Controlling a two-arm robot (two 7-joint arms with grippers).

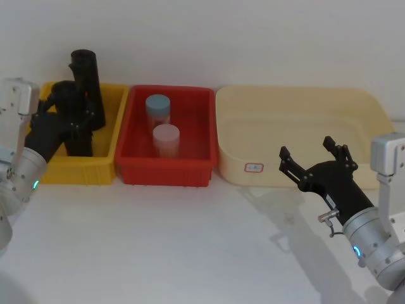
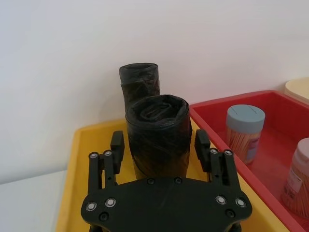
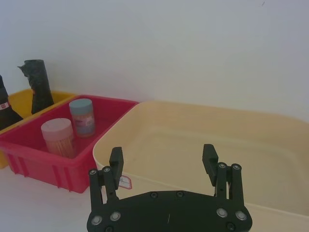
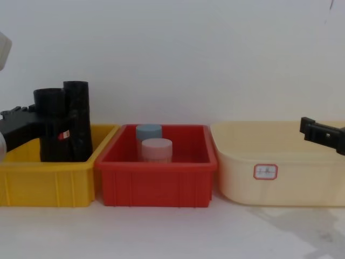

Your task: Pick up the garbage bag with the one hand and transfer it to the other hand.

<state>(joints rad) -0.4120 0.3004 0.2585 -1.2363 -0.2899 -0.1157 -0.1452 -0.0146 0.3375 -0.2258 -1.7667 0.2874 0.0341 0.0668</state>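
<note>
The garbage bag (upright in a yellow bin) stands between spread fingers of the left end effector; the right end effector hangs open too.

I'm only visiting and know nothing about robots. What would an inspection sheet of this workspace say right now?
Surface: white table, three containers in a row.
Job's things: garbage bag upright in the yellow bin; second black roll behind it.
Clutter: blue-capped jar and pink-capped jar in the red bin; cream tub beside it.
Grippers: left gripper open, fingers either side of the garbage bag; right gripper open, in front of the cream tub.
Cables: a short one at the right wrist.
Surroundings: plain white wall.
</note>
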